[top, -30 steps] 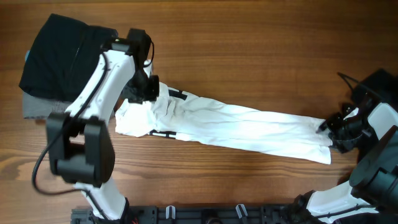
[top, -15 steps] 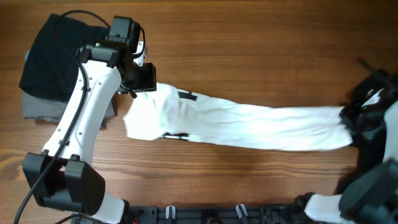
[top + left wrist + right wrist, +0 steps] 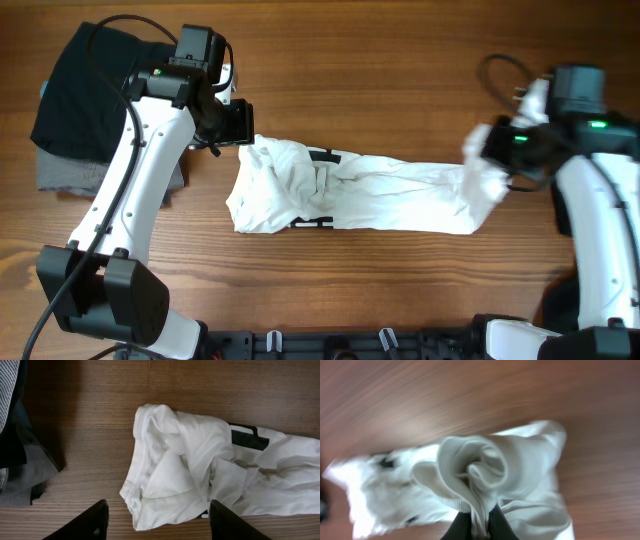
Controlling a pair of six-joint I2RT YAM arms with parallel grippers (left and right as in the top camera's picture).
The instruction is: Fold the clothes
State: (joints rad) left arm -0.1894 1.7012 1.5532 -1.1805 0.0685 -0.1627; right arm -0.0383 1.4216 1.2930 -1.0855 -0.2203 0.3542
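Overhead, I see the white shirt (image 3: 360, 190) bunched across the table (image 3: 400, 60), its right end pinched shut in my right gripper (image 3: 492, 152). My left gripper (image 3: 232, 125) hangs beside the other end. Only the left wrist view shows those fingers (image 3: 97, 520) spread wide.

Shirt (image 3: 350, 190) sprawled across mid-table, wood (image 3: 400, 60) lay open beyond and before it, dark pile (image 3: 85, 100) blocked the far-left corner, left arm (image 3: 135, 170) slanted across the gap beside it, right arm (image 3: 592, 240) walled the right edge.
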